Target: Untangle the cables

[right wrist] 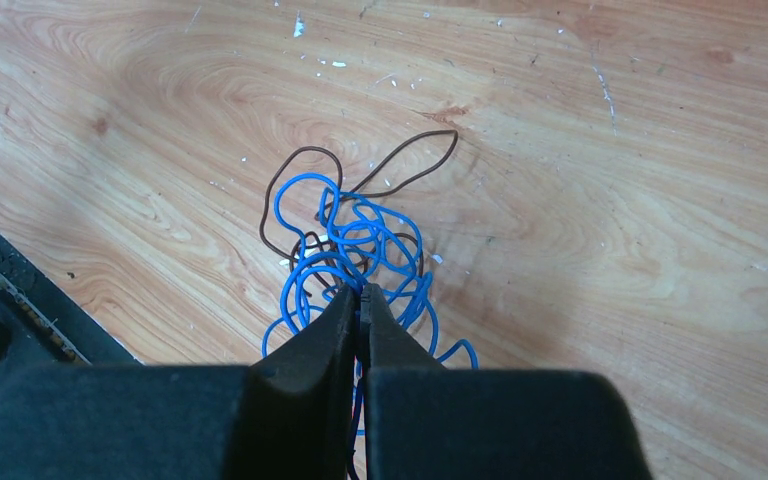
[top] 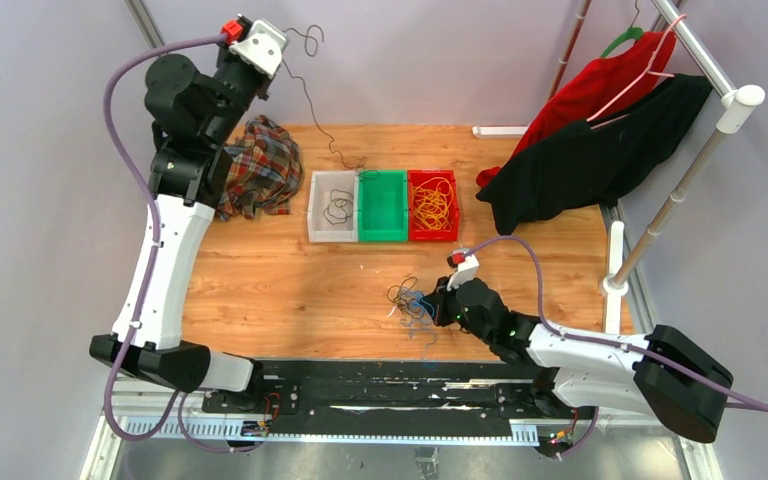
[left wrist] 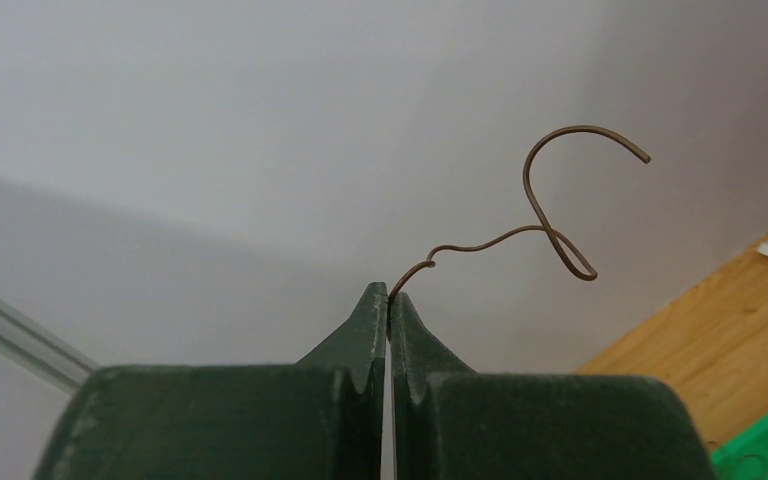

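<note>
A tangle of blue and black cables (right wrist: pixel 352 232) lies on the wooden table near its front edge, seen also as the tangle (top: pixel 408 303) in the top view. My right gripper (right wrist: pixel 360 291) is low over it and shut, with a blue strand running between its jaws; from above the right gripper (top: pixel 428 303) sits at the tangle's right side. My left gripper (left wrist: pixel 389 296) is raised high at the far left and shut on a thin brown cable (left wrist: pixel 550 215) whose free end curls past the tips. In the top view that brown cable (top: pixel 312 112) hangs from the left gripper (top: pixel 286 57) down to the table.
Three bins stand in a row mid-table: a white bin (top: pixel 314 212) with black wires, a green bin (top: pixel 400 205), and a red bin (top: pixel 454 205) with yellow wires. A plaid cloth (top: pixel 260 168) lies at the left. Red and black garments (top: pixel 590 140) hang on a rack at the right.
</note>
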Robot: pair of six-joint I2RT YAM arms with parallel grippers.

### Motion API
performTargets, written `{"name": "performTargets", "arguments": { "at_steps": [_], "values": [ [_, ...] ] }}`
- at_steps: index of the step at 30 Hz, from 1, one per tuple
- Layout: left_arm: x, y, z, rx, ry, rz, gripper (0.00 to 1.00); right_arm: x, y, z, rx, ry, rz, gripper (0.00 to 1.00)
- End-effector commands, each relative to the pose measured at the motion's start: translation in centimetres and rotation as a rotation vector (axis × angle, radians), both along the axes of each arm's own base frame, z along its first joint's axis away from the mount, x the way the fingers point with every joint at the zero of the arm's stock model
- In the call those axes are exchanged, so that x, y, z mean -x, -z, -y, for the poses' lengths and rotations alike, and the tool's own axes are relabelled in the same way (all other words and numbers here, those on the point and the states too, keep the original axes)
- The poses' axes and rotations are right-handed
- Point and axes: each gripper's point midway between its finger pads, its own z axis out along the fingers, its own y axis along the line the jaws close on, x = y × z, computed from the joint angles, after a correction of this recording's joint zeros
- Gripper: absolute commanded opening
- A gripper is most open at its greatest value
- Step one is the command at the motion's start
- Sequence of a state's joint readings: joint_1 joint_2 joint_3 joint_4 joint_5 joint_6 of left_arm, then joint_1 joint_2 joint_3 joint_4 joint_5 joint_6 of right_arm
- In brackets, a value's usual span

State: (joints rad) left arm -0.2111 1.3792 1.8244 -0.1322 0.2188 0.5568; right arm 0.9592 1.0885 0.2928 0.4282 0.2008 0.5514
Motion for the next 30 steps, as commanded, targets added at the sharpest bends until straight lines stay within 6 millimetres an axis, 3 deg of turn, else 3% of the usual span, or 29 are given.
{"name": "performTargets", "arguments": {
  "at_steps": [1, 6, 15, 19, 24, 30],
  "values": [
    [-0.7, 2.4, 1.9, 0.026, 0.039, -0.066, 0.0, -0.1, 0.6, 1.1, 0.029, 0.016, 0.006, 0.01],
    [-2.0, 3.4, 1.5, 0.045, -0.005, -0.08, 0.0, -0.1, 1.1, 1.4, 0.039, 0.025, -0.004, 0.01],
    [-2.2, 3.6, 1.6, 0.061, -0.001, -0.083, 0.0, -0.3, 1.3, 1.3, 0.047, 0.029, -0.012, 0.01],
    [-2.6, 6.5, 1.9, 0.023, 0.004, -0.14, 0.0, -0.4, 1.0, 1.3, 0.045, 0.031, -0.009, 0.01],
    [-3.4, 11.7, 2.5, -0.079, -0.007, -0.228, 0.0, -0.5, 0.8, 1.4, 0.05, 0.034, -0.001, 0.01],
    [-4.1, 16.1, 4.0, -0.08, 0.015, -0.335, 0.0, -0.6, 0.6, 1.2, 0.043, 0.034, -0.001, 0.01]
  ]
}}
